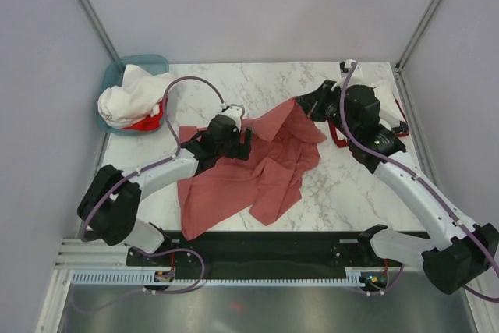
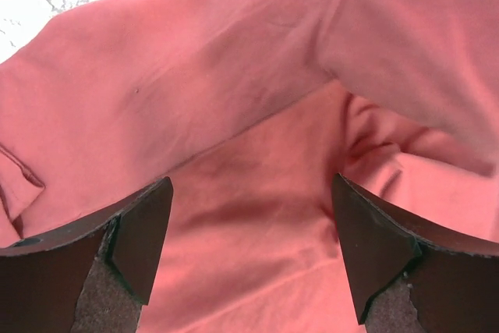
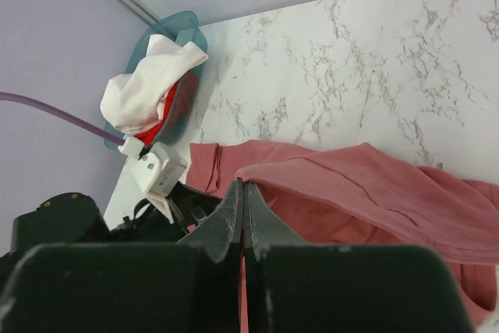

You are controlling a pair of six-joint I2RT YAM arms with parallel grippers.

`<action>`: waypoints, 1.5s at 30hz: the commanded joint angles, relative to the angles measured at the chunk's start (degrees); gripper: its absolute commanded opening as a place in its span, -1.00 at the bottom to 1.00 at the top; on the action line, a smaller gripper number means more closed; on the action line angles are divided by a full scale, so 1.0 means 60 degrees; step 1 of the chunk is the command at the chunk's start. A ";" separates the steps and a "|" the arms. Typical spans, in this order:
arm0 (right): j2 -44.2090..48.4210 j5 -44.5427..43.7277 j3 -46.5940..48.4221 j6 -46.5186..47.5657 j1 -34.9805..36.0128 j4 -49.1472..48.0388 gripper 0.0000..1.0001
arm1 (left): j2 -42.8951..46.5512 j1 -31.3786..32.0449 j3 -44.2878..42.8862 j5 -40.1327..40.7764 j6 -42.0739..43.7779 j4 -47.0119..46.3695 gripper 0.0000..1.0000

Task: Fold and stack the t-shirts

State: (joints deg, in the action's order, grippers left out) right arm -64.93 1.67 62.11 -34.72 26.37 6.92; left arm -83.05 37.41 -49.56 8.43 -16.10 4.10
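A dusty salmon-red t-shirt [image 1: 261, 165] lies crumpled in the middle of the marble table [image 1: 234, 83]. My left gripper [image 1: 242, 144] is open just above its upper left part. In the left wrist view the shirt [image 2: 257, 99] fills the frame between the spread fingers [image 2: 140, 232], and the gripper [image 2: 249, 247] holds nothing. My right gripper [image 1: 304, 107] is shut on the shirt's far right edge and lifts it off the table. In the right wrist view the closed gripper [image 3: 243, 190] pinches a fold of the shirt [image 3: 374, 193].
A teal basket [image 1: 148, 62] stands at the far left corner, holding white t-shirts [image 1: 129, 95] and a bright red one [image 1: 144, 123]. It also shows in the right wrist view [image 3: 187, 29]. Grey walls enclose the table on three sides.
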 commanded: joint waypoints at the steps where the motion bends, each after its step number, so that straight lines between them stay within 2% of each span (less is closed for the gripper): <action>1: -0.0004 0.0174 0.0620 -0.0014 -0.0044 0.0224 -1.00 | -0.0630 0.0064 -0.0557 0.0703 0.0749 -0.0639 0.78; 3: 0.0025 0.0307 0.0708 -0.0073 -0.0030 0.0268 -1.00 | -0.0939 0.0137 -0.0821 0.2105 0.0706 -0.0610 0.73; 5: 0.0069 0.0482 0.0781 -0.0102 -0.0030 0.0312 -1.00 | -0.1012 0.0137 -0.0968 0.2928 0.0618 -0.0493 0.69; 8: 0.0142 0.0585 0.0957 -0.0102 -0.0044 0.0531 -1.00 | -0.0940 0.0137 -0.0925 0.3209 0.0559 -0.0522 0.62; 13: 0.0172 0.0644 0.1381 -0.0073 -0.0044 0.0838 -1.00 | -0.1348 0.0123 -0.1084 0.3559 0.0662 -0.0566 0.64; 15: 0.0201 0.0615 0.1572 -0.0073 -0.0044 0.1029 -1.00 | -0.1510 0.0094 -0.1188 0.3766 0.0618 -0.0391 0.57; 16: 0.0201 0.0586 0.1631 -0.0073 -0.0030 0.1088 -1.00 | -0.1656 0.0050 -0.1290 0.3767 0.0545 -0.0332 0.52; 20: 0.0245 0.0411 0.1967 -0.0014 -0.0044 0.1482 -1.00 | -0.1993 -0.0402 -0.1612 0.3752 0.0004 0.0296 0.06; 31: 0.0289 -0.0586 0.3769 0.0088 -0.0279 0.2655 -1.00 | -0.2081 -0.1620 -0.1496 0.1878 -0.0890 0.0591 -0.04; 37: 0.0187 -0.0703 0.4633 0.0030 -0.0308 0.3124 -1.00 | -0.2433 -0.2265 -0.1510 0.0867 -0.1126 0.0679 -0.30; 45: 0.0128 -0.1011 0.5424 0.0045 -0.0323 0.3636 -1.00 | -0.2800 -0.2367 -0.1818 0.0984 -0.1111 0.1045 -0.32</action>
State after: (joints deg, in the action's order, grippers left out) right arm -65.10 -1.28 89.71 -34.70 24.91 30.74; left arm -98.74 24.12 -58.63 13.82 -20.75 7.94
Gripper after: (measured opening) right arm 0.008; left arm 0.345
